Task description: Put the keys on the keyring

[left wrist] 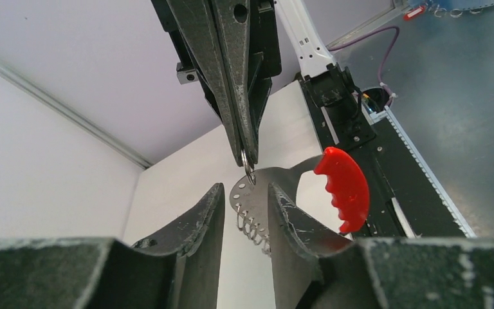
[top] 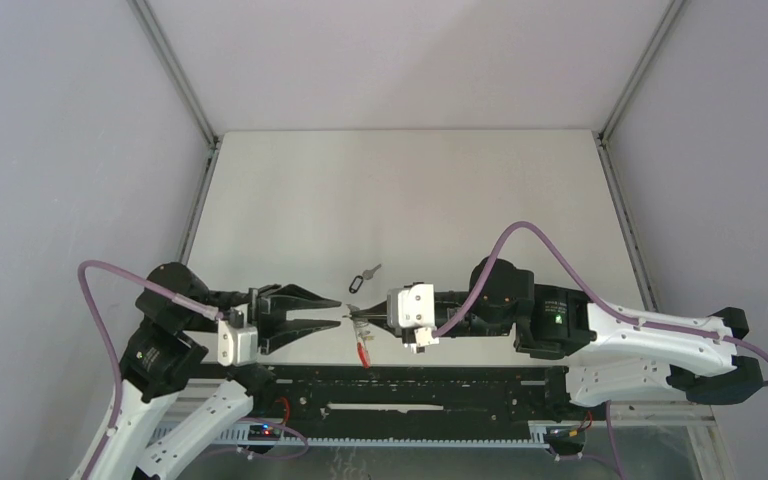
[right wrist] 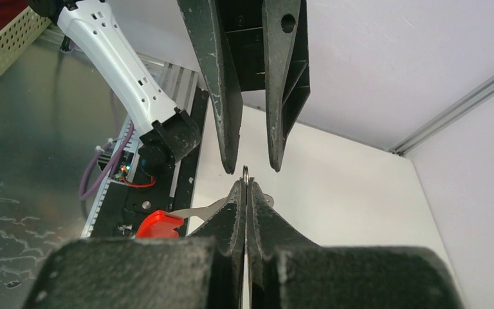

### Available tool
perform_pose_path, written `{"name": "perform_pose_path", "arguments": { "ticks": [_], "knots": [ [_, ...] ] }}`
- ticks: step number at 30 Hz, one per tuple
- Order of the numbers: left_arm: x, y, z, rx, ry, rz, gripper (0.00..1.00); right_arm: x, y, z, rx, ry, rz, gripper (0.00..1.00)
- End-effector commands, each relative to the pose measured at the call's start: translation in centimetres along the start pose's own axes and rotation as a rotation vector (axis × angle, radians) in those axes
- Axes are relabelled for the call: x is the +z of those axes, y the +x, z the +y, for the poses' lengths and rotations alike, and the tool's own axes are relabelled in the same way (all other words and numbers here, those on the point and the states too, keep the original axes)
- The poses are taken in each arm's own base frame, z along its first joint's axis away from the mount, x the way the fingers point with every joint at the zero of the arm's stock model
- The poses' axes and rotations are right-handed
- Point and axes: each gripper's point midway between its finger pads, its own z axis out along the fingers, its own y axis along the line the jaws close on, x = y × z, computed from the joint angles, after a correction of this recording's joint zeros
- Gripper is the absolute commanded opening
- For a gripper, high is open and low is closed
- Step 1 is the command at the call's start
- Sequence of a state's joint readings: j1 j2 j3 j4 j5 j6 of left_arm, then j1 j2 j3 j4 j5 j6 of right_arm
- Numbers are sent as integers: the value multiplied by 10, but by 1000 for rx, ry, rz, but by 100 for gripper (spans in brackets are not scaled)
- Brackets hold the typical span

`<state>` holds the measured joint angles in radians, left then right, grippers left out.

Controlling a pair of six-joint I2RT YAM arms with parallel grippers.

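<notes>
My right gripper (top: 354, 317) is shut on a small silver ring at the top of the keyring and holds it up off the table. The keyring's red curved band (top: 363, 352) hangs below. In the left wrist view its silver plate with wire rings (left wrist: 249, 207) and the red band (left wrist: 344, 187) hang from the right fingertips. My left gripper (top: 339, 311) is open and empty, its fingertips facing the right gripper's tip, close on either side of the held ring (right wrist: 246, 171). The key with the black tag (top: 364, 278) lies on the table just behind. The yellow-tagged key is out of view.
A black rail with cables (top: 410, 385) runs along the table's near edge between the arm bases. Metal frame posts (top: 205, 140) stand at the back corners. A cream basket (right wrist: 3, 29) sits off the table beside the left arm's base.
</notes>
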<state>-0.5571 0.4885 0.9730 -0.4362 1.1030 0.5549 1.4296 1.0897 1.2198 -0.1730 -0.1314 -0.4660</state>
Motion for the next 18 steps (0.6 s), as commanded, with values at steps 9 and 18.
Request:
{"name": "perform_pose_path", "arguments": {
  "ticks": [9, 18],
  "knots": [
    [5, -7, 1, -103, 30, -3, 27, 4, -26, -13, 16, 47, -46, 0],
    [6, -3, -1, -96, 33, 9, 5, 8, -22, -11, 24, 36, -9, 0]
  ]
}}
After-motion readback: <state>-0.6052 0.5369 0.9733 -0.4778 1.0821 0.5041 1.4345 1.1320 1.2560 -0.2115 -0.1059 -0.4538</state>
